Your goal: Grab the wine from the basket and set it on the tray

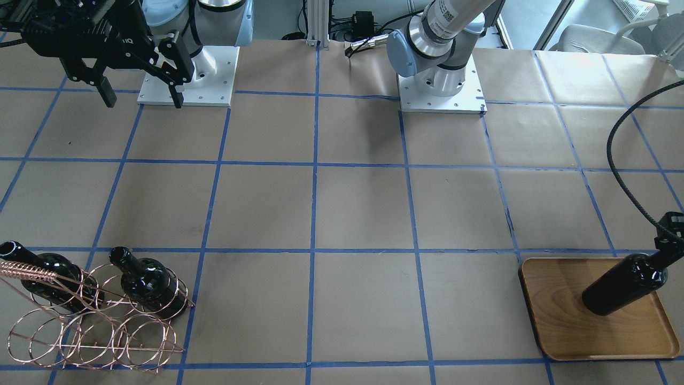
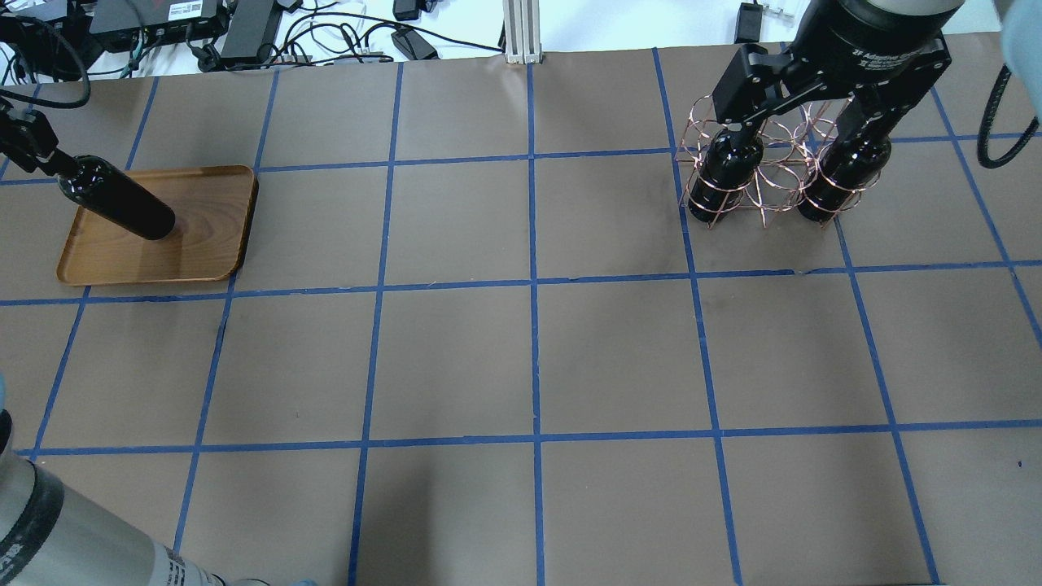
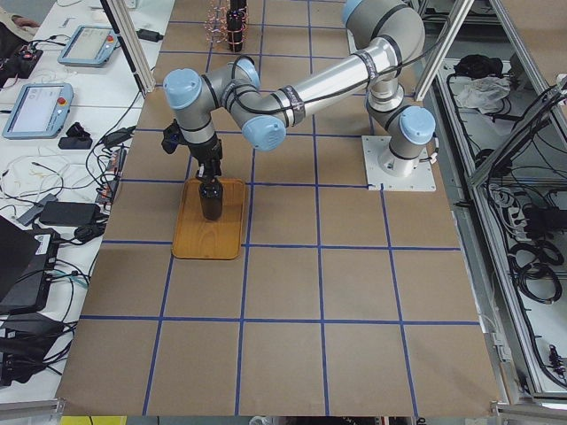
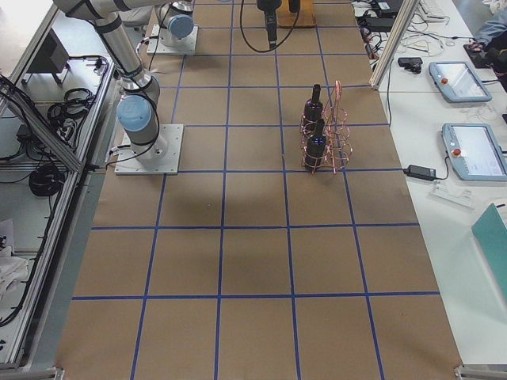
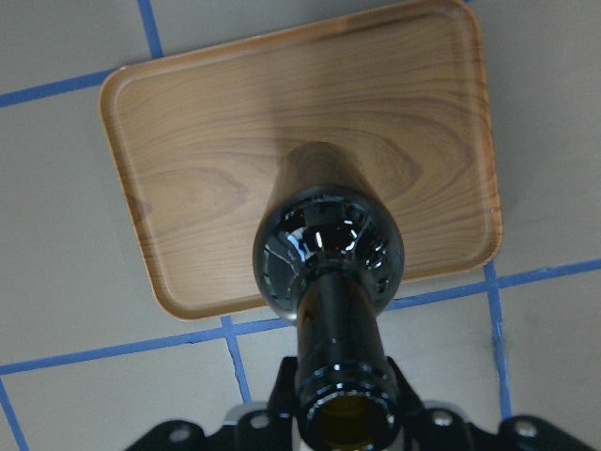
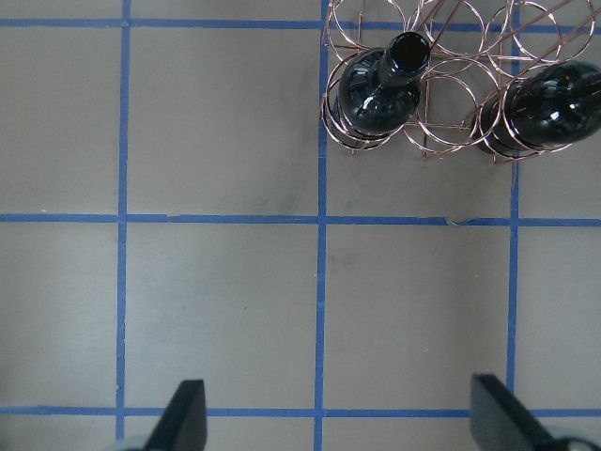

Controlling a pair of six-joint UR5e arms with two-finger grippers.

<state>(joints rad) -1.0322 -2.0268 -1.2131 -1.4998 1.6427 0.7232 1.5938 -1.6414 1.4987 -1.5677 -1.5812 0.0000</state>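
A near-black wine bottle (image 1: 625, 283) stands on the wooden tray (image 1: 577, 331), also seen in the overhead view (image 2: 118, 203) on the tray (image 2: 203, 236). My left gripper (image 5: 347, 427) is shut on its neck (image 5: 338, 329); the gripper also shows in the overhead view (image 2: 37, 150). The copper wire basket (image 2: 765, 163) holds two more bottles (image 2: 728, 175) (image 2: 847, 175). It also shows in the front view (image 1: 91, 321). My right gripper (image 2: 798, 122) is open and empty, high above the table, with the basket (image 6: 441, 94) at the top of its wrist view.
The table is brown paper with a blue tape grid (image 2: 533, 285). Both arm bases (image 1: 441, 88) stand at the robot's side. Cables and electronics (image 2: 244, 32) lie beyond the far edge, and a black cable (image 1: 620, 160) hangs near the tray.
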